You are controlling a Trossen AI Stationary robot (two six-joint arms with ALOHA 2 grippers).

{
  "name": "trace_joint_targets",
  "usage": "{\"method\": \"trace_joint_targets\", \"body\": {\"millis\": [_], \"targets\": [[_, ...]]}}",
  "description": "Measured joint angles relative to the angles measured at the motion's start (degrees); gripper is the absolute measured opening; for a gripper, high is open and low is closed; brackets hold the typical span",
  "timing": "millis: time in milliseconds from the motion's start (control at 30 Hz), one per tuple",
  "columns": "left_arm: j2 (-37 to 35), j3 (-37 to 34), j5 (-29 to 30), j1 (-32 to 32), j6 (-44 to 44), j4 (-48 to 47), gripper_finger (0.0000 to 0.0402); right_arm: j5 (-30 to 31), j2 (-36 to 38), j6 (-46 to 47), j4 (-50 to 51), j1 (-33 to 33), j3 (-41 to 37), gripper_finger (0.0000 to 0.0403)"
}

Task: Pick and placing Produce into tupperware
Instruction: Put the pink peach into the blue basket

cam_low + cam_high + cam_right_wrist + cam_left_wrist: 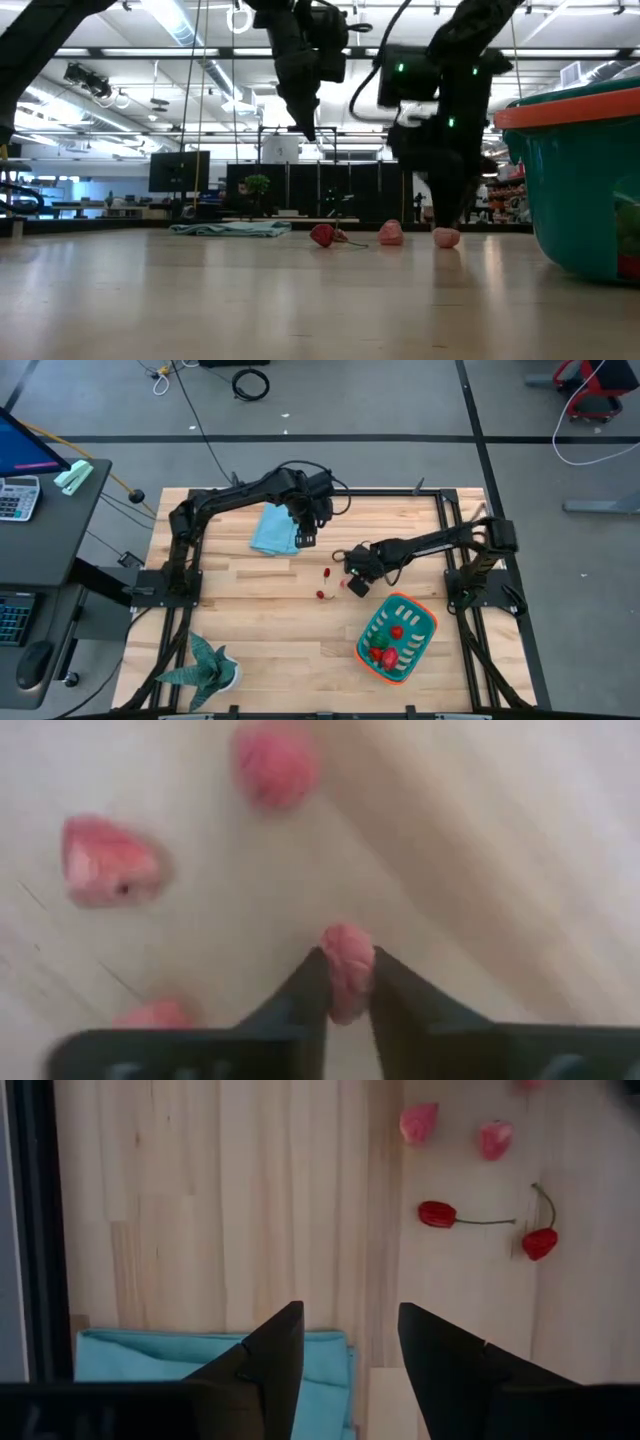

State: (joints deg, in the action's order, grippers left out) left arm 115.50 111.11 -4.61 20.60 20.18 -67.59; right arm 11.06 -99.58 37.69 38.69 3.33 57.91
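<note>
A small pink toy fruit piece sits pinched between the dark fingers of the right gripper, low at the pale wooden worktop near its middle. Three more pink pieces lie close beside it, and a pair of red cherries on thin stems lies a little farther off. The teal rounded-square tupperware with an orange rim stands nearby, red pieces already inside. The left gripper hangs spread and empty over the edge of the light blue folded cloth.
</note>
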Motion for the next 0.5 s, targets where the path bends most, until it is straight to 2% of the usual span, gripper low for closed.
{"method": "trace_joint_targets", "body": {"millis": [67, 267, 400, 500], "targets": [[0.00, 0.00, -0.01, 0.00, -0.02, 0.00, 0.0169, 0.15, 3.24, 0.00, 1.06, -0.06, 0.21, 0.0024], [0.00, 0.00, -0.61, -0.22, -2.29, -0.70, 0.0169, 0.04, 16.39, 6.22, 10.55, -3.62, 0.16, 0.0034], [0.00, 0.00, -1.20, -0.85, -2.99, -0.71, 0.0169, -0.91, 25.45, 14.23, 14.37, -10.94, 0.17, 0.0028], [0.35, 0.02, -1.24, -1.85, -2.99, -0.07, 0.0169, -1.50, 29.59, 18.22, 15.64, -18.45, 0.19, 0.0028]]}}
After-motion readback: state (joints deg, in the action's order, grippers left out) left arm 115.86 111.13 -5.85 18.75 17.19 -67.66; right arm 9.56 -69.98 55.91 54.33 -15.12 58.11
